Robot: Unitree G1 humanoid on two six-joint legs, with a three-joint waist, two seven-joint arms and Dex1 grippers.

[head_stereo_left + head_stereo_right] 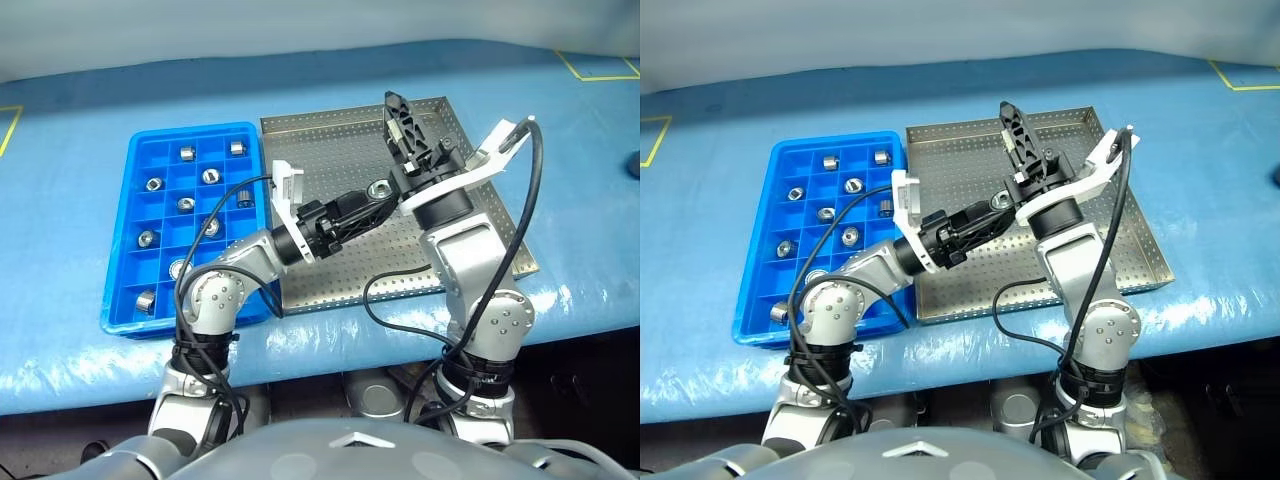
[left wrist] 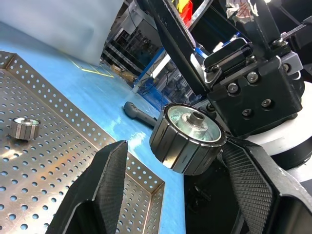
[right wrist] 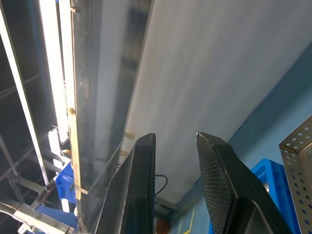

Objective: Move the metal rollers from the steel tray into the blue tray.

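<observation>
**Surface and room.** A broad tabletop (image 1: 80, 340) covered in blue sheeting is shown, marked near its far corners with yellow tape lines (image 1: 590, 70). A pale wall is seen behind it. In the right wrist view a long ceiling light (image 3: 48, 73) is seen overhead. In the left wrist view dark racking (image 2: 136, 53) is seen beyond the tabletop's edge, too blurred to be identified.

**Trays.** The steel tray (image 1: 330, 150) is laid flat at centre right, and the blue tray (image 1: 190, 130) is set just beside it on the left. Their long sides are nearly touching.

**Hidden or unclear.** The near part of the steel tray is covered by both arms, and the near right compartments of the blue tray are crossed by the left arm and its cable. A dark handle-like object (image 2: 139, 112) is seen on the sheeting past the steel tray. What it is cannot be made out.

**Tools.** The right tool (image 3: 175, 141) is raised over the steel tray and pointed upward. Its fingers are parted narrowly, with nothing between them. The left tool (image 2: 175, 146) is held above the steel tray, just beside the right wrist, with its fingers spread.

**Rollers.** Several metal rollers (image 1: 187, 153) are lodged singly in compartments of the blue tray. One roller (image 2: 190, 131) is seen between the left tool's fingers, close against one finger (image 2: 253, 180). A gap is visible on the side of the other finger (image 2: 105, 185). Another roller (image 2: 25, 127) is left upright on the perforated floor, well apart from both tools.
</observation>
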